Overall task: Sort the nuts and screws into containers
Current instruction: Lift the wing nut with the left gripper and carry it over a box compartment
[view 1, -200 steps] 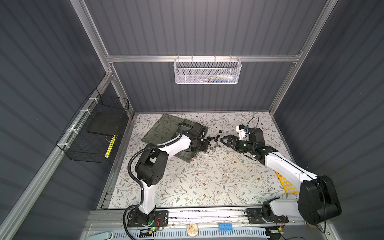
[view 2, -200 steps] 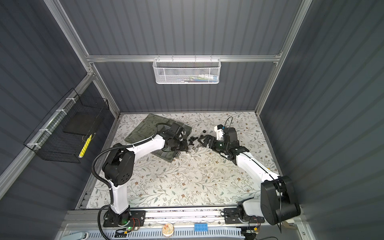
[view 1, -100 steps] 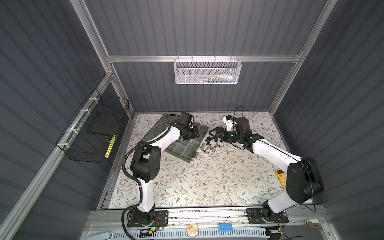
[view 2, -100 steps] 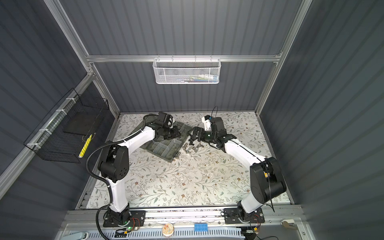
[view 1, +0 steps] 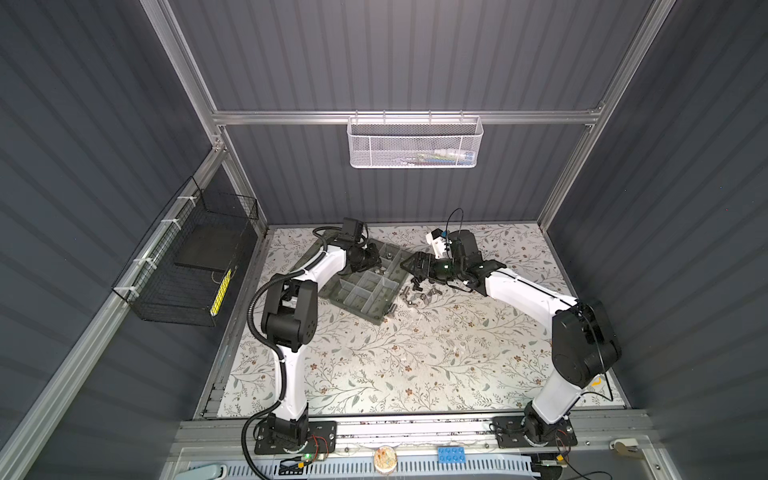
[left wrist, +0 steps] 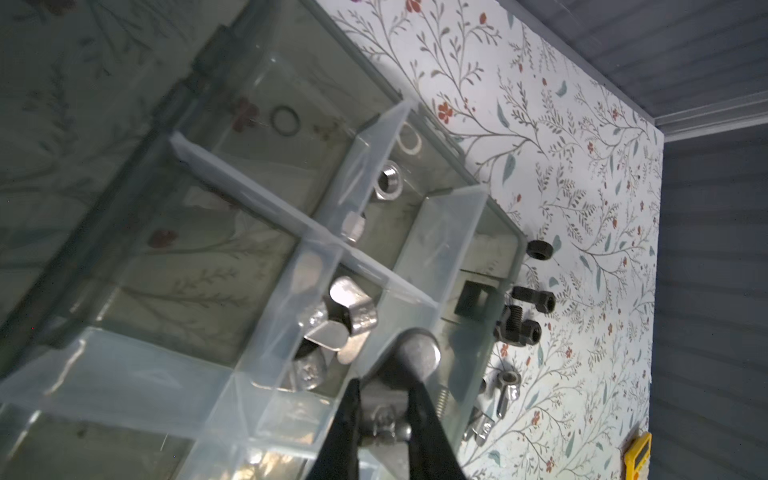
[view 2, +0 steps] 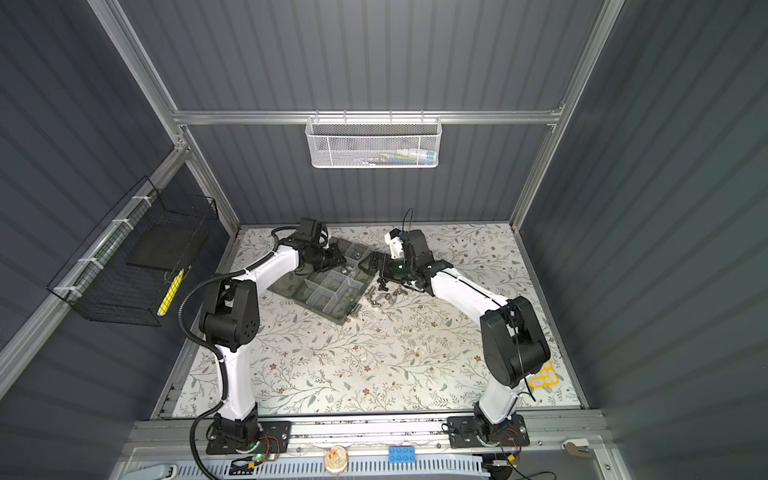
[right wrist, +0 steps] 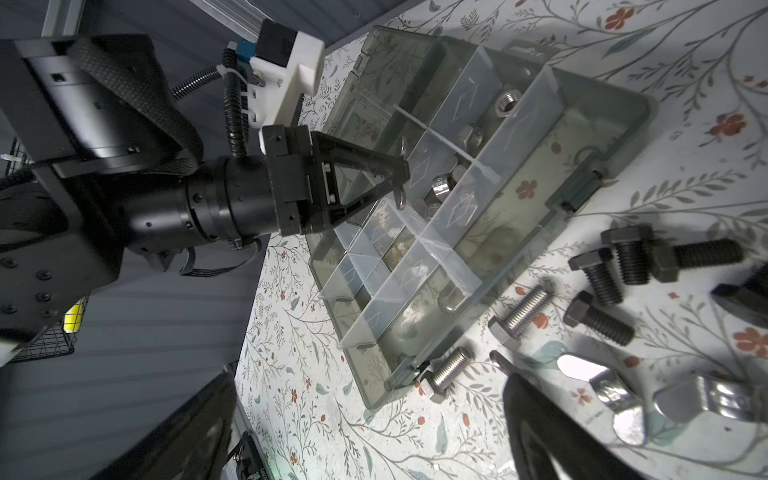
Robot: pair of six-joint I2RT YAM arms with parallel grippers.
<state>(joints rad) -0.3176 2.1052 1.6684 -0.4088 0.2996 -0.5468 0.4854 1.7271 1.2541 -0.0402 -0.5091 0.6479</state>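
a shiny silver winged nut, wings splayed, sits pinched in the narrow left claw, just over a container already holding more winged nuts. below the wide-spread right claw, black and silver screws lie loose beside the box.

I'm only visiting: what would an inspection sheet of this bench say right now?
Surface: floral table cover, flat.
Job's things: organizer box open, nuts in some compartments; black and silver screws and two loose winged nuts lie beside it.
Clutter: yellow plastic piece near the right arm's base.
Tools: left tool shut on a winged nut above the box; right tool open by the screws.
Cables: black hose along the left arm.
Surroundings: white mesh basket, black wire basket on walls.
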